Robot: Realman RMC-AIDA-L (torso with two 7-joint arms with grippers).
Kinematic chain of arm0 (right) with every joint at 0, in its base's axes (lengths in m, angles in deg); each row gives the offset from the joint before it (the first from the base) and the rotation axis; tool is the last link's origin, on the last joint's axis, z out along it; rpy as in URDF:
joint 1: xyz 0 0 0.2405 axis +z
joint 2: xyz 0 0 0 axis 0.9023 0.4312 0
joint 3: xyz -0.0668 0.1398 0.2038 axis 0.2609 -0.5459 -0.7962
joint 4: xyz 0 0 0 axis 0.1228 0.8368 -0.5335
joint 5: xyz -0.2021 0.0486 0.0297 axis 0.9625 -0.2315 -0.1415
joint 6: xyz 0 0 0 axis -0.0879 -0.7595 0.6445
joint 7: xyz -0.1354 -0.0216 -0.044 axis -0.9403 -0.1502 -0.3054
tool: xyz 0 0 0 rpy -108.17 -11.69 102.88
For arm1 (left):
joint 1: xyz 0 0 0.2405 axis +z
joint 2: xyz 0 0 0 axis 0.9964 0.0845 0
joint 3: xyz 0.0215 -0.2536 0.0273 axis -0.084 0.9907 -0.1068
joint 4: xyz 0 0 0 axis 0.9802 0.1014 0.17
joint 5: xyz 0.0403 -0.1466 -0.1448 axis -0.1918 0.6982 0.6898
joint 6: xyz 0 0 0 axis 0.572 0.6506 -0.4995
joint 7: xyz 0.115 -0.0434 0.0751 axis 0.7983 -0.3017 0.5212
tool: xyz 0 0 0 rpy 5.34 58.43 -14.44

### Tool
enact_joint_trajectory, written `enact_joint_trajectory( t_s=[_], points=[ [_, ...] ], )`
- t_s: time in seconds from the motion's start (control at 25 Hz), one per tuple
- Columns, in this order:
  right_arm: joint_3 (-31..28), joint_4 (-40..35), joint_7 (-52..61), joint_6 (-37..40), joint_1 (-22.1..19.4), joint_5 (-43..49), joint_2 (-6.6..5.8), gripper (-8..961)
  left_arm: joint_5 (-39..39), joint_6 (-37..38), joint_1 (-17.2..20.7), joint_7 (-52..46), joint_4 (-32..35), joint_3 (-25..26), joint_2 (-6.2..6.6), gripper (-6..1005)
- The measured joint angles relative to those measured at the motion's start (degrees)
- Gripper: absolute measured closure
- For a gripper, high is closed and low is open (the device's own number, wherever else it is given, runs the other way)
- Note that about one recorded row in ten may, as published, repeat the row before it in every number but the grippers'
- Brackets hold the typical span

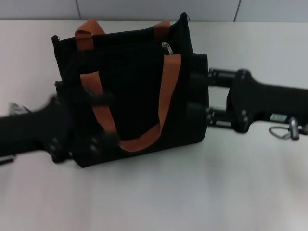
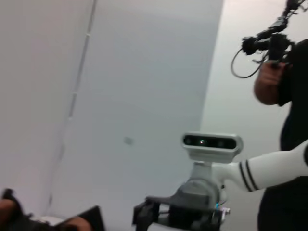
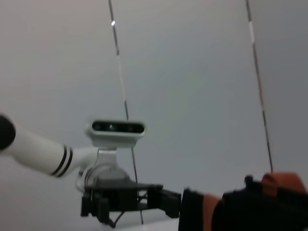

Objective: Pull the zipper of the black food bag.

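Hands moving in front of soft black food bag point(image 1: 134, 96): right gripper point(image 1: 201, 98) open, not touching it, left gripper point(image 1: 91, 120) unclear; pinch zipper point(image 1: 167, 48) tab.

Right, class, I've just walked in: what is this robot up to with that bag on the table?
A two-armed robot has the black food bag standing on a white table, with both hands in front of it. The left hand is in front of the bag's left part, the right hand in front of its right part, both clear of it. The zipper sits near the right end of the top edge, and neither hand is on it yet.
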Motion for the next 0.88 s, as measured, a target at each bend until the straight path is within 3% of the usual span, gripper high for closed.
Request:
enact_joint_trajectory(
  t_s=[0.08,0.28,0.48,0.88],
  points=[
    [0.02,2.69,-4.16,-0.29,0.18,2.8,0.02,307,-0.17,-0.41,0.11,3.12,-3.09,-0.84,-0.75,180],
    [0.06,7.66,-9.21,-1.01,0.56,5.04,0.12,305,-1.82,-2.58,0.7,8.0,-7.08,-0.94,-0.96,180],
    [0.98,12.45,-12.84,-1.88,0.6,5.92,0.21,303,-6.39,-7.97,1.36,8.74,-8.11,-1.07,-1.07,180],
    [5.27,17.68,-18.34,-3.81,0.67,5.96,0.54,300,-9.56,-9.71,0.93,8.82,-8.13,-1.49,-1.13,179]
  ],
)
